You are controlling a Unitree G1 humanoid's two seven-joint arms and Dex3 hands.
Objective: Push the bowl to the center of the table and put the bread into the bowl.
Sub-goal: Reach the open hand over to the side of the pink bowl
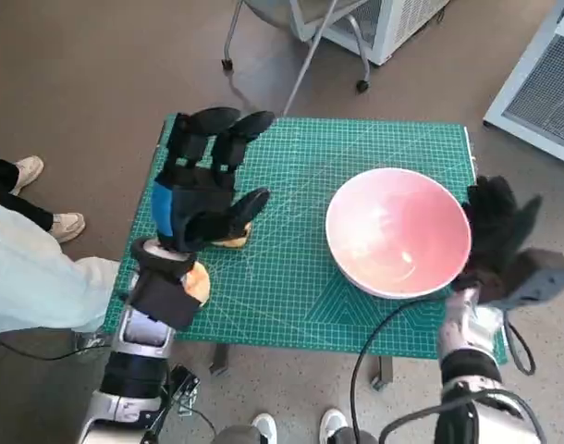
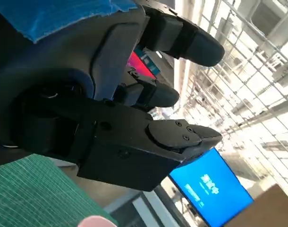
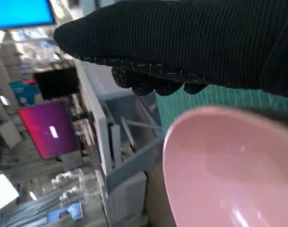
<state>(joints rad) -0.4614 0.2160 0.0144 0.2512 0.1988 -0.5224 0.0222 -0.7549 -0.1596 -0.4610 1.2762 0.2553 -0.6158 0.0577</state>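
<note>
While your right robot hand [image 1: 497, 233] flanks the round pink bowl [image 1: 398, 231], fingers apart, your empty left robot hand [image 1: 206, 190] spreads wide over the golden-brown bread [image 1: 234, 239].

A brown floor [image 1: 97, 83] surrounds the small table [image 1: 421, 338], topped by a green gridded cutting mat [image 1: 300, 296]; a wheeled chair base [image 1: 296, 55] and a white vented cabinet [image 1: 384, 23] stand beyond it; another white cabinet [image 1: 541, 83] sits alongside; bright blue [image 2: 212, 184] and magenta [image 3: 49, 130] screens glow.
</note>
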